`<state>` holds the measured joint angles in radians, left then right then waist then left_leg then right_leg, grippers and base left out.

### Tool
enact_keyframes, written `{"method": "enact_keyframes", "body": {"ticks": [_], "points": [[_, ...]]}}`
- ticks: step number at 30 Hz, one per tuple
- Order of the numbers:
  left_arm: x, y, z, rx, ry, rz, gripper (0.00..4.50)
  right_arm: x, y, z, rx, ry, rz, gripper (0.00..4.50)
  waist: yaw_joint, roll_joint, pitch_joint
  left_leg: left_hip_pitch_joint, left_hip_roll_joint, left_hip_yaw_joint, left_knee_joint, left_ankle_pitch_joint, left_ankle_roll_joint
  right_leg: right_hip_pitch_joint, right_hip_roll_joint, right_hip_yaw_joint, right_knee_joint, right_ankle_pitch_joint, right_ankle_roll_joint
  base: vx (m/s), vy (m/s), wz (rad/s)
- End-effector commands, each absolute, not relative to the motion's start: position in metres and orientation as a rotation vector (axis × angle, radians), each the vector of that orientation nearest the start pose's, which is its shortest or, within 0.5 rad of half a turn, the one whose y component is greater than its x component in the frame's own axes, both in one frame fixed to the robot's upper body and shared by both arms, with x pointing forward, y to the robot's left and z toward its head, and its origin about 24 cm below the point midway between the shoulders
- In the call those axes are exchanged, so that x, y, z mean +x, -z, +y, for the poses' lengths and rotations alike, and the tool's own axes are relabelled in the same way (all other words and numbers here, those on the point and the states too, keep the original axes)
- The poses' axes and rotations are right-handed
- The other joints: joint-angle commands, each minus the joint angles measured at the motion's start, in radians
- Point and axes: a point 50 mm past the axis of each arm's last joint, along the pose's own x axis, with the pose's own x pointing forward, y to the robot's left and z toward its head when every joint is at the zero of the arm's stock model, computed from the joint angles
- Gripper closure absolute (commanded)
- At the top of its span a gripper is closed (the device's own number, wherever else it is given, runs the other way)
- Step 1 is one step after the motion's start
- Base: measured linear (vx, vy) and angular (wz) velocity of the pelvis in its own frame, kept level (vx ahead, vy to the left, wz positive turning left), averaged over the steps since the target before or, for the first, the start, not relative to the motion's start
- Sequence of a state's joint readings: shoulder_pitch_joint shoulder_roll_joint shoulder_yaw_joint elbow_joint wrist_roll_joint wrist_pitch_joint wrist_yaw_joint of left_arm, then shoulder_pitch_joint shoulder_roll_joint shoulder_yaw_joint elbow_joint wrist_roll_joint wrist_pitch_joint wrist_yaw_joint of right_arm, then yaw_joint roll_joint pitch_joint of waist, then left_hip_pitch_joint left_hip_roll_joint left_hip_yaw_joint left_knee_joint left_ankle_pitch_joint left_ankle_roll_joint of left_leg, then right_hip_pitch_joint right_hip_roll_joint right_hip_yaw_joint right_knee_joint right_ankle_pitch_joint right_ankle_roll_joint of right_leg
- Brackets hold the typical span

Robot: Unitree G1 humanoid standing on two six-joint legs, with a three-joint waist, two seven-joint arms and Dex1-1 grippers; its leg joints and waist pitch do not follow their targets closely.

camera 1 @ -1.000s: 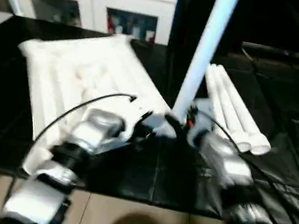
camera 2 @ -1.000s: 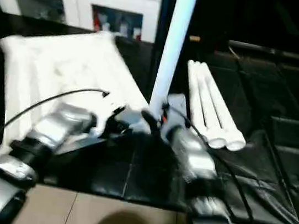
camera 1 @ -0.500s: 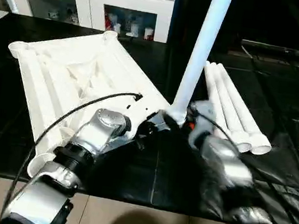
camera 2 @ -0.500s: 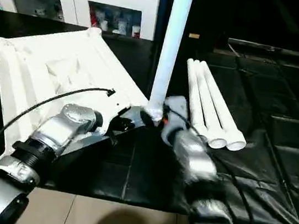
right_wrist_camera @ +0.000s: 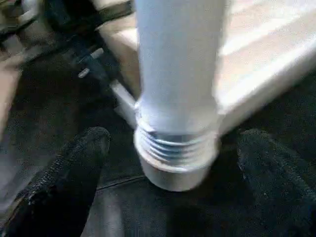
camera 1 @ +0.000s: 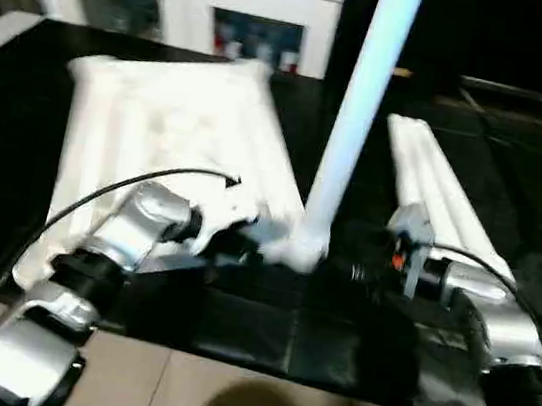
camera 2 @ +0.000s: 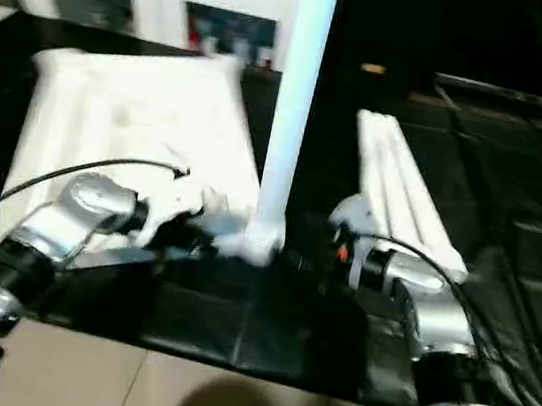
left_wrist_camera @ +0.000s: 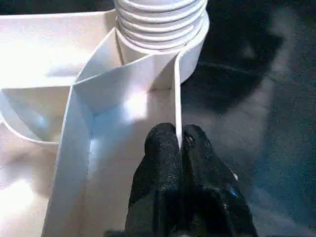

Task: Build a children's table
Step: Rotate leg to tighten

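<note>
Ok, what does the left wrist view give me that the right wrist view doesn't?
Left wrist view: the left gripper, fingers shut on a thin upright rib of the table top's underside, next to the round corner socket.

Right wrist view: the right gripper, fingers wide apart on either side of the standing leg without touching it, and the leg's smooth shaft rising above.

Both: the ribbed threaded base of that leg seated at the corner socket, a bit of thread exposed, and the black mat underneath.
</note>
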<state>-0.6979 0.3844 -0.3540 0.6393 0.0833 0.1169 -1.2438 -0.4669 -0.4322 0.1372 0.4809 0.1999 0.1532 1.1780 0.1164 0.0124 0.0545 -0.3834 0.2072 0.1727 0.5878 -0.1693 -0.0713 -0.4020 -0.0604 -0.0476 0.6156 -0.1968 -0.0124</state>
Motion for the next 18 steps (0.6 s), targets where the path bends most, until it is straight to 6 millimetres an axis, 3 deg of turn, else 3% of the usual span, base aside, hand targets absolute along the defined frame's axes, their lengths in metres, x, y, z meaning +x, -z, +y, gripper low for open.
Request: {"method": "enact_keyframes", "body": {"ticks": [1,4,8,15,16,18], "points": [[0.322,-0.06,0.125,0.592,1.49,0.552,4.5,0.305,-0.064,-0.168,-0.173,-1.265,0.347,0.07,-0.002,0.001,-0.073,0.025,0.028,0.001,-0.058,-0.172,0.058,0.053,-0.07,0.036,-0.06,-0.028,-0.271,0.0,0.0,0.0],[0.321,-0.061,0.13,0.643,1.549,0.571,4.5,0.304,-0.063,-0.158,-0.212,-1.366,0.388,0.07,-0.001,-0.005,-0.072,0.021,0.027,0.001,-0.059,-0.173,0.053,0.055,-0.072,0.036,-0.059,-0.048,-0.261,0.0,0.0,0.0],[0.319,-0.062,0.133,0.666,1.591,0.582,4.5,0.309,-0.063,-0.15,-0.217,-1.369,0.382,0.07,0.0,-0.01,-0.073,0.023,0.028,0.002,-0.058,-0.164,0.044,0.052,-0.076,0.038,-0.059,-0.068,-0.255,0.0,0.0,0.0],[0.316,-0.061,0.133,0.685,1.65,0.585,4.5,0.314,-0.063,-0.14,-0.183,-1.394,0.378,0.07,0.002,-0.007,-0.076,0.021,0.027,0.002,-0.055,-0.128,0.055,0.053,-0.073,0.036,-0.049,-0.006,-0.267,0.0,0.0,0.0],[0.316,-0.061,0.133,0.687,1.651,0.585,4.5,0.314,-0.062,-0.139,-0.181,-1.398,0.382,0.35,0.003,-0.007,-0.076,0.02,0.026,0.003,-0.055,-0.131,0.055,0.052,-0.073,0.036,-0.05,-0.009,-0.266,0.0,0.0,0.0],[0.316,-0.061,0.133,0.691,1.653,0.585,4.5,0.314,-0.061,-0.137,-0.179,-1.403,0.387,0.43,0.003,-0.007,-0.075,0.021,0.026,0.002,-0.056,-0.145,0.049,0.052,-0.075,0.035,-0.052,-0.034,-0.264,0.0,0.0,0.0]]}}
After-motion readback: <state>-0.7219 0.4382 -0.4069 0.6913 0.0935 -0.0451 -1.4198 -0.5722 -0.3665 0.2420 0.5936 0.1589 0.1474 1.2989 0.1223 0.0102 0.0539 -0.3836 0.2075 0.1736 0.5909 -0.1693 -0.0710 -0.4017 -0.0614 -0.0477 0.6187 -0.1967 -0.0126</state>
